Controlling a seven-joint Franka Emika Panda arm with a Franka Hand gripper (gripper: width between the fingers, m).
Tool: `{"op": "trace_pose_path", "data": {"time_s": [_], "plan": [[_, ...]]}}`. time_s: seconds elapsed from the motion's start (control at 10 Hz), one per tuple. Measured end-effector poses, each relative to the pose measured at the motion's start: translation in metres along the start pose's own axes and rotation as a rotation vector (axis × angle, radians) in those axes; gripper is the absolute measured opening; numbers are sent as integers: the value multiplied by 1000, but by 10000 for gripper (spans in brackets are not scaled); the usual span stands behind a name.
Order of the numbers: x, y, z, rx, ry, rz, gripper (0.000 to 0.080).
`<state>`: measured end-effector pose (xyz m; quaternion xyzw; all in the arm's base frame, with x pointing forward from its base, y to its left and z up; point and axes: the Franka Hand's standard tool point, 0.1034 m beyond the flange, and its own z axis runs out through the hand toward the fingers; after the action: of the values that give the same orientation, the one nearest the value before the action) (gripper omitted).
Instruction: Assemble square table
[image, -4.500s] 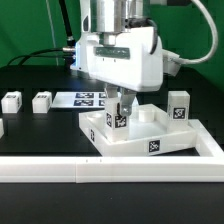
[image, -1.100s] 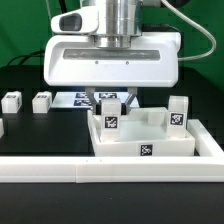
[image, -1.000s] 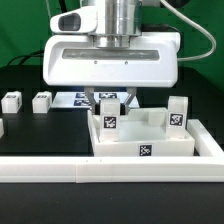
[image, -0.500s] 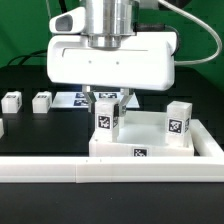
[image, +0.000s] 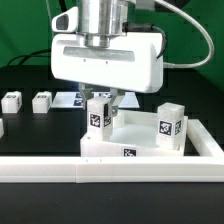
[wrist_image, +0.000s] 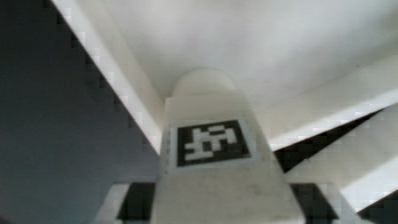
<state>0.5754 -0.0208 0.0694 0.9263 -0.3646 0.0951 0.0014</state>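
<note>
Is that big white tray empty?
No, a leg stands upright at one corner of the tray and a second leg at another.

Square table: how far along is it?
Not done: one leg stands upright on the tabletop, on the exterior view's right. In hand: the tool holds a second leg upright at another corner. Left: a third leg and a fourth leg lie loose on the black table.

One square tabletop lying flat, four table legs showing, two standing on it, two sitting loose, one border rail, one marker board.
</note>
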Motion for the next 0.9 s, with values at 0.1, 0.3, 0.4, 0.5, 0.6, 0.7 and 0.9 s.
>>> {"op": "trace_pose_path", "data": {"time_s": [0.1, 0.3, 0.4, 0.5, 0.6, 0.7, 0.9], "plan": [[-1, -1, 0, 1, 0, -14, 411], [-8, -7, -1, 5, -7, -140, 593], [-10, -6, -3, 5, -21, -217, 637], [-11, -5, -6, 6, -37, -279, 637], [-14, 0, -7, 0, -73, -342, 648], [-13, 2, -9, 2, -74, -359, 648], [-14, 2, -7, 0, -75, -357, 649]]}}
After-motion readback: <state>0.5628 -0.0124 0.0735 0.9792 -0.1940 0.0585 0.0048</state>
